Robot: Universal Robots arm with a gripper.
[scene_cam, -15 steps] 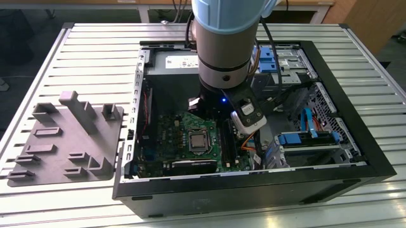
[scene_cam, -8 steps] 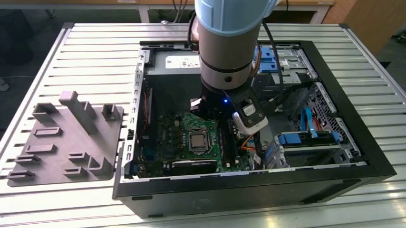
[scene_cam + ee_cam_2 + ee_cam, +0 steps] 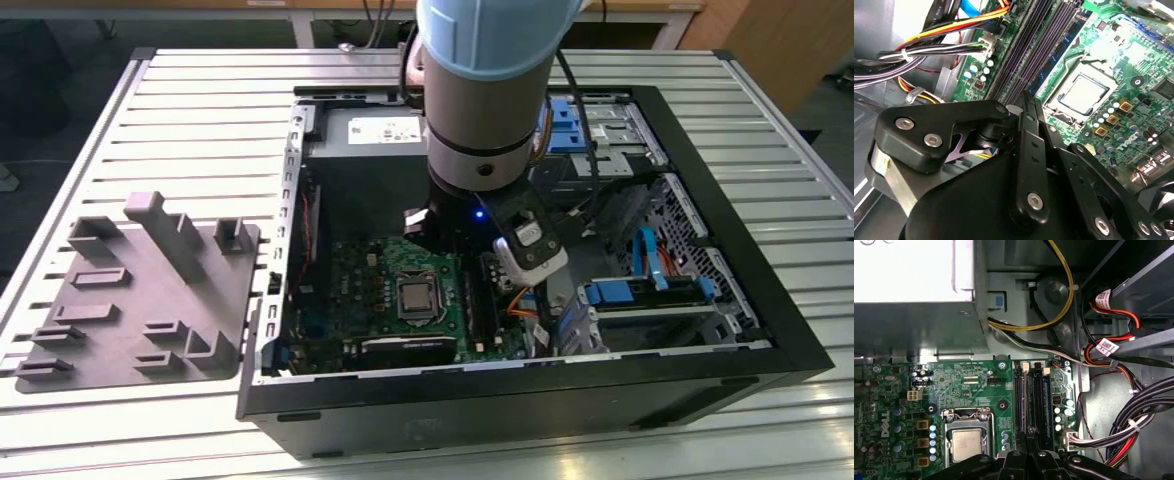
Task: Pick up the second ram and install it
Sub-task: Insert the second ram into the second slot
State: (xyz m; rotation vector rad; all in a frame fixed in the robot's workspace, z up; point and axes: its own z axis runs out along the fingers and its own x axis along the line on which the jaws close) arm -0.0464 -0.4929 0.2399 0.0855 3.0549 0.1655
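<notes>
- One arm point(image 3: 494, 100) reaches down into the open computer case point(image 3: 534, 385), which lies on the slatted metal surface point(image 3: 200, 120).
- The tool point(image 3: 1030, 437) hangs low over the long black memory slots point(image 3: 1024, 400) of the green motherboard point(image 3: 374, 290), just beside the silver processor point(image 3: 965, 445).
- The tool is clenched.
- The second ram point(image 3: 1040, 400) seems to be the dark flat stick that stands on its edge in one of the slots, directly under the tool; if the tool touches it, I cannot tell.
- Yellow, black and red cables point(image 3: 1054, 315) run along the case wall near the slots.
- A grey plastic tray point(image 3: 134, 300) with upright blocks lies on the surface at the exterior view's left, well apart from the tool.
</notes>
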